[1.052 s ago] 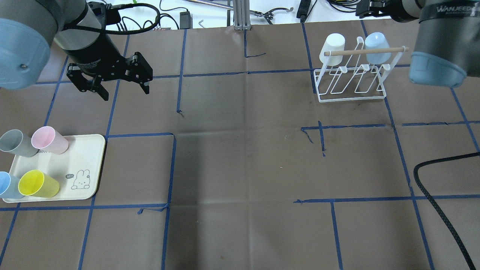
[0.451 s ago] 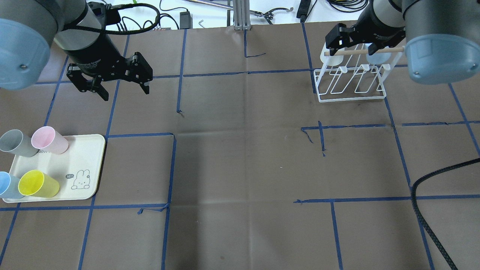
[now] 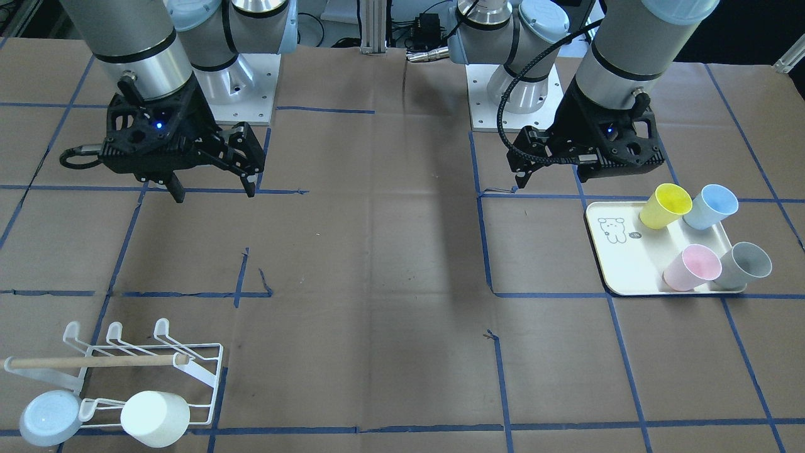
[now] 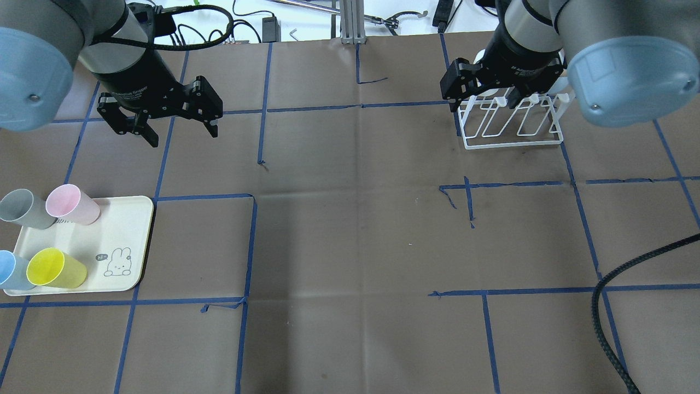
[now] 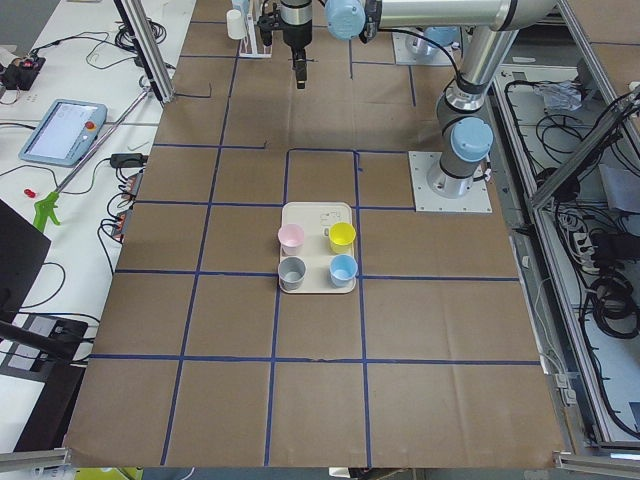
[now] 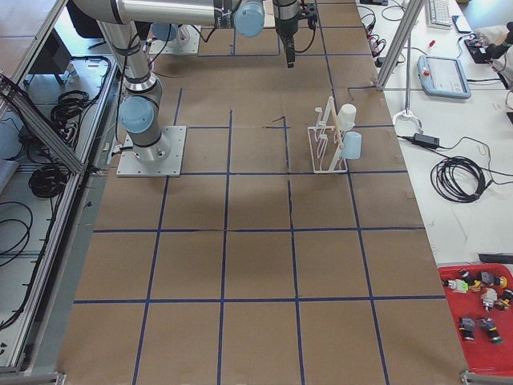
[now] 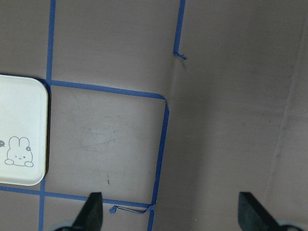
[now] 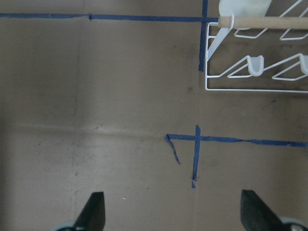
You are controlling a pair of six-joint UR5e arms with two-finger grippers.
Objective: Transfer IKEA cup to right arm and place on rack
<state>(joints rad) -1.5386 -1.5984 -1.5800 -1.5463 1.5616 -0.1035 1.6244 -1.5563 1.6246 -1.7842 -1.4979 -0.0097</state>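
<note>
Four cups are standing on the tray, which is lying left of my left gripper. The rack is sitting ahead and right of my right gripper, carrying two more cups on its far row.

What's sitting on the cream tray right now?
Upright yellow cup, blue cup, pink cup and grey cup, beside a bunny drawing. The tray surface beneath each is covered.

Silver-grey arms, pale blue caps, black end effectors

Six cups, one tray, one rack.
</note>
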